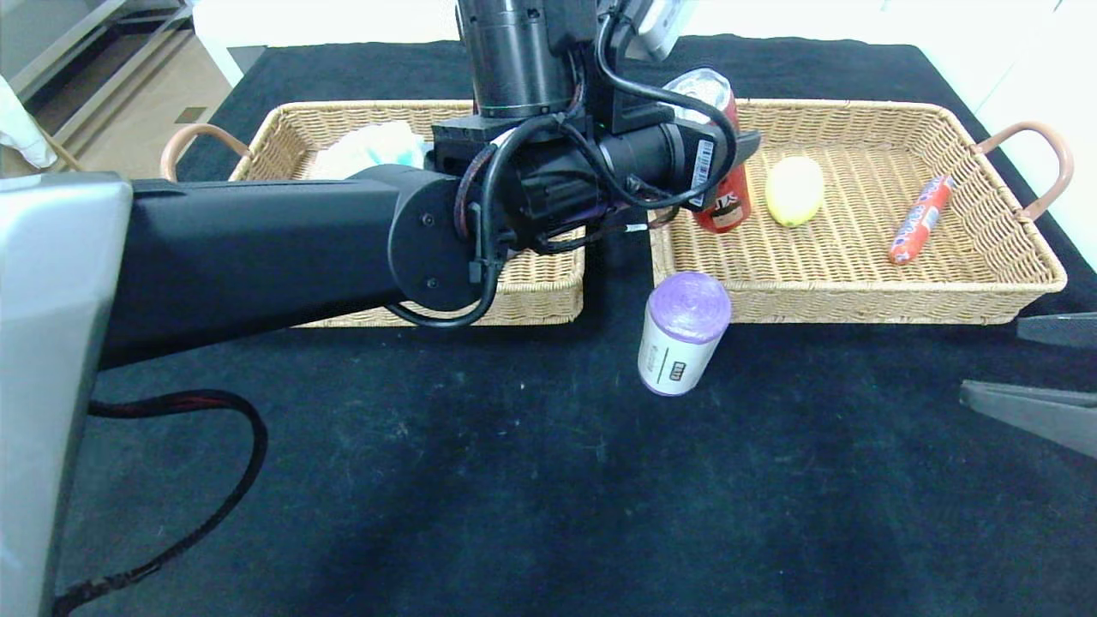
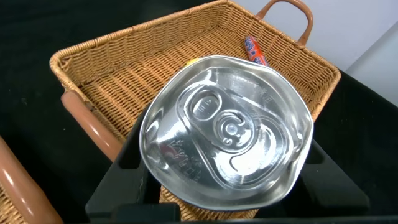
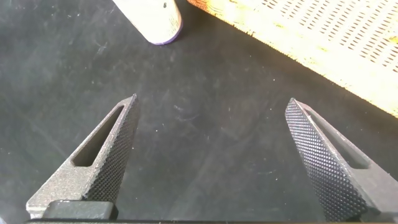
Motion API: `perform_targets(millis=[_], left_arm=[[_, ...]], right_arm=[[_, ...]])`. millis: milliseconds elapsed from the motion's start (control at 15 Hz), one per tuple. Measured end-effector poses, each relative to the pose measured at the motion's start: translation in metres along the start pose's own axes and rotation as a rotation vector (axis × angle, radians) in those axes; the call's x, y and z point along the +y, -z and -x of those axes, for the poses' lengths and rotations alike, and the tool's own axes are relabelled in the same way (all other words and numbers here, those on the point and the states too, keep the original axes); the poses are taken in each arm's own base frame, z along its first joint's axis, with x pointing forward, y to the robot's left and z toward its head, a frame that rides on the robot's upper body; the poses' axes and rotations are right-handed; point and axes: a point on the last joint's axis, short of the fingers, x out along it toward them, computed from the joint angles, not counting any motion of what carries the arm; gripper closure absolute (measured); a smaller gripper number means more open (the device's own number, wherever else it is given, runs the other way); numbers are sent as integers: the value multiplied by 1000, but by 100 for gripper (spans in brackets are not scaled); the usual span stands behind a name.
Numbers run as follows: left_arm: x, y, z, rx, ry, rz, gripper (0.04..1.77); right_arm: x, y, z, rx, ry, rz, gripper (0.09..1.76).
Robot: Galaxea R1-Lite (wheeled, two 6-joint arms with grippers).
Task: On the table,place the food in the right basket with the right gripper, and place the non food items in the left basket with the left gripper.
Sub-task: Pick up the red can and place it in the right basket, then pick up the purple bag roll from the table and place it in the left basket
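In the left basket point(image 1: 548, 291) a pale cloth point(image 1: 377, 146) already sits, mostly hidden by the arm. Left claw point(image 2: 214, 208) reaches across to the near-left corner of the right basket point(image 1: 857, 300), clamped on the red soda can point(image 1: 724, 184), upright, silver top toward the wrist camera, long axis vertical. Lemon point(image 1: 794, 190) and sausage point(image 1: 920, 219) lie in that basket, sausage running near-to-far, slightly diagonal. Purple roll point(image 1: 684, 334) left on the black counter point(image 1: 514, 471) between the baskets' fronts, purple end tipped up and away. Right claw point(image 3: 211, 162) parked low over the counter's right edge, fingers wide apart, empty. Judging: food nearly done, roll remains.
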Motion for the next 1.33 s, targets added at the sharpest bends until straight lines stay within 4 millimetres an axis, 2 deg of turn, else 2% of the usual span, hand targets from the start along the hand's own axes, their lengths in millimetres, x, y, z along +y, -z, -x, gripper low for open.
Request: perform_targets(millis=[333, 800, 1000, 1333], left_arm=[[0, 0, 0, 5, 1, 3, 46], [-1, -2, 2, 18, 0, 4, 25], [-2, -11, 12, 49, 6, 1, 20], [-3, -38, 41, 85, 9, 6, 15]], right_arm=[[-1, 1, -3, 9, -1, -4, 14], [-3, 1, -5, 15, 5, -7, 14], [-4, 1, -5, 17, 5, -9, 14], [-5, 2, -8, 26, 4, -13, 14]])
